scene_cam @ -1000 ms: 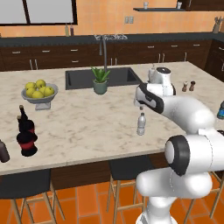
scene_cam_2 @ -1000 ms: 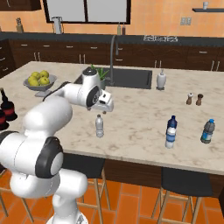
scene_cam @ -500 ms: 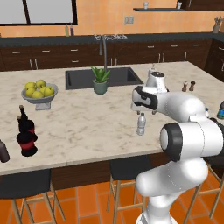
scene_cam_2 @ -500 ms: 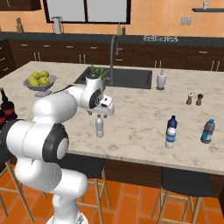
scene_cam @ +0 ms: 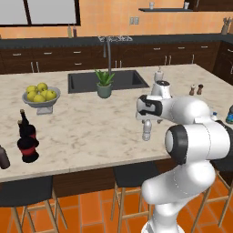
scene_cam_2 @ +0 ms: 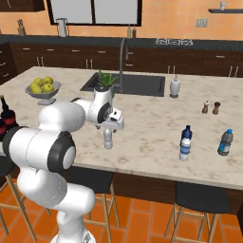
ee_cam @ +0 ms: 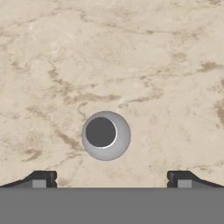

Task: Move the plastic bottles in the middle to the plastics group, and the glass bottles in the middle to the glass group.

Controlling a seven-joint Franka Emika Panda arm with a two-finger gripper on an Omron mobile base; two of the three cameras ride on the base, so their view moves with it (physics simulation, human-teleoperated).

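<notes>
A plain clear plastic bottle (scene_cam: 146,131) (scene_cam_2: 108,138) with a dark grey cap stands upright mid-counter near the front edge. My gripper (scene_cam: 146,120) (scene_cam_2: 113,125) hangs right above its cap, pointing down, open and apart from it. From above, the hand view has the bottle's round top (ee_cam: 106,135) between my gripper's (ee_cam: 112,178) spread fingertips (ee_cam: 41,178). Two black round-bellied glass bottles (scene_cam: 26,139) with red bands stand at the far left beside a stubby dark-brown bottle (scene_cam: 3,157). Far right stand a blue-capped bottle (scene_cam_2: 185,144) and a darker teal bottle (scene_cam_2: 226,142).
A fruit bowl (scene_cam: 40,95) sits at the back left. Behind the bottle lie the sink (scene_cam: 107,81) with its tap and a potted plant (scene_cam: 104,84). A soap dispenser (scene_cam_2: 175,87) and two small shakers (scene_cam_2: 210,107) stand toward the back right. Stools stand under the counter's front edge.
The arm has swung its elbow round while the hand stays over the plain bottle and sinks slightly toward its cap. The jaws stay open.
</notes>
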